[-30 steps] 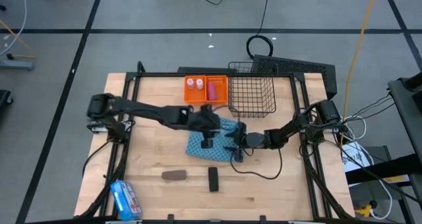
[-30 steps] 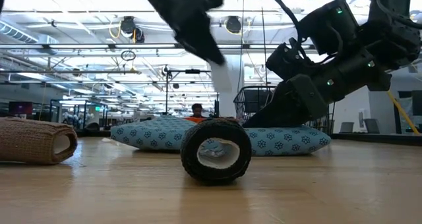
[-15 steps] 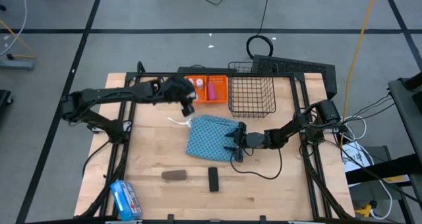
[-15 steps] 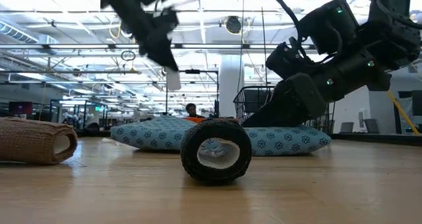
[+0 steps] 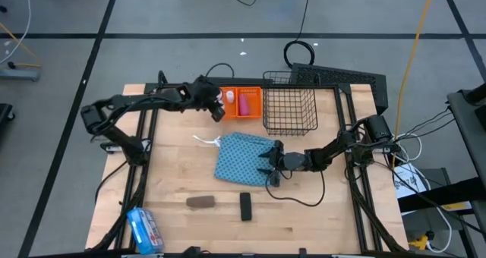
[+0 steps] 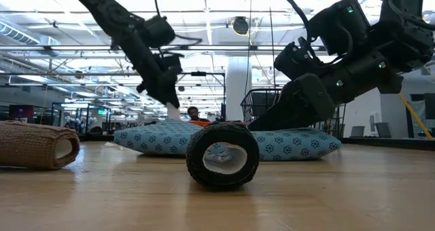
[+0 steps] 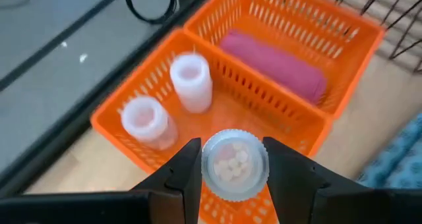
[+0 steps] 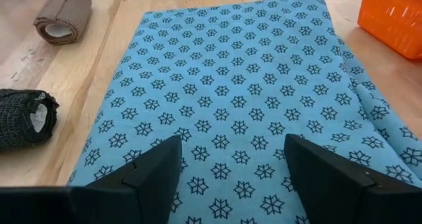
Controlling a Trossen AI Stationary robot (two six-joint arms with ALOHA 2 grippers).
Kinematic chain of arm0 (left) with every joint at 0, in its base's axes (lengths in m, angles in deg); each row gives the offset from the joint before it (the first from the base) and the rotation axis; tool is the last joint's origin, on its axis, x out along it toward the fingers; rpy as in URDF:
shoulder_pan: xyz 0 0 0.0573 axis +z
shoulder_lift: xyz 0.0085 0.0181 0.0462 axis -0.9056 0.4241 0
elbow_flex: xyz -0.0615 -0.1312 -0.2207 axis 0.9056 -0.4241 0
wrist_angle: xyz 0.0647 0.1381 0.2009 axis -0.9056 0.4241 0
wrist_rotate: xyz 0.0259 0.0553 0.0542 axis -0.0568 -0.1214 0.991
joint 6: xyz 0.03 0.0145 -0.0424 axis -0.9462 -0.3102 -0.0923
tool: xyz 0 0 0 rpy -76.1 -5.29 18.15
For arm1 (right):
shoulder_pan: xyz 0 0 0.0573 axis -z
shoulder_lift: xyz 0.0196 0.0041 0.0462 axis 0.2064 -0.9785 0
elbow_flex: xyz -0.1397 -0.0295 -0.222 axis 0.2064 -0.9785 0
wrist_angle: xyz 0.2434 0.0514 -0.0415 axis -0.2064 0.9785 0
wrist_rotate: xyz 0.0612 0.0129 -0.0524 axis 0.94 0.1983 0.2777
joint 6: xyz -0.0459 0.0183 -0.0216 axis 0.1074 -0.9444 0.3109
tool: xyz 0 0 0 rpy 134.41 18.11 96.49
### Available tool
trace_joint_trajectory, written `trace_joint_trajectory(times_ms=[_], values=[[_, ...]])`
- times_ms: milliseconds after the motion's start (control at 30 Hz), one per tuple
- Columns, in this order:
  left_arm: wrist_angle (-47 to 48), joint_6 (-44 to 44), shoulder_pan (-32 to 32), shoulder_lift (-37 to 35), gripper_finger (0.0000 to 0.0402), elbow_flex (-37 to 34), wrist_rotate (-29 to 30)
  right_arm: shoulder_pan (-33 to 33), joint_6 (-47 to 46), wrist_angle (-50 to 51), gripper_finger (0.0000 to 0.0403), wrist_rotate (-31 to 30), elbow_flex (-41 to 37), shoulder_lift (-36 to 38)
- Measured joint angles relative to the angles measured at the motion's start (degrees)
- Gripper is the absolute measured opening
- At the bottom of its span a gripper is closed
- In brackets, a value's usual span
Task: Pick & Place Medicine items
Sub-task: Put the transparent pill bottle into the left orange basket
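Wooden table [image 5: 175,220]: left gripper [image 7: 232,163] clamps a white pill bottle [image 7: 234,165] over the orange basket [image 7: 343,46], apparently the two-bottle compartment; right gripper [image 8: 231,165] spread wide over the blue cloth [image 8: 237,99].

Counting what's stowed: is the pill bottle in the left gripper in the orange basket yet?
Not yet: left gripper holds pill bottle above orange basket.

This is a large industrial robotics lab or workshop hall. Behind the left gripper [image 6: 170,102], the low view opens onto a deep room with an exposed ceiling of pipes and ducts [image 6: 81,51], strip lights and a white column [image 6: 238,88]. From above, the wooden table [image 5: 175,228] stands on a grey concrete floor [image 5: 61,61] marked with dark tape lines [image 5: 182,36], with loose cables [image 5: 300,51] beyond the right gripper [image 5: 266,167].
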Motion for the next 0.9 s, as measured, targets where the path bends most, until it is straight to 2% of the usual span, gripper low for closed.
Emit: trace_joint_trajectory(times_ms=[300, 667, 900], values=[[-1.09, 0.92, -0.26, 7.26, 0.0138, 0.00, 0.77, -0.02, 0.00, 0.02, 0.0256, 0.05, 0.00, 0.00], [-2.07, 1.05, -0.24, 8.99, 0.0141, 0.17, 1.14, -0.02, 0.00, 0.04, 0.0256, 0.08, 0.00, 0.00], [-1.57, 1.12, -0.24, 9.28, 0.0195, -0.02, 1.17, -0.02, 0.00, 0.05, 0.0256, 0.08, 0.00, 0.00]])
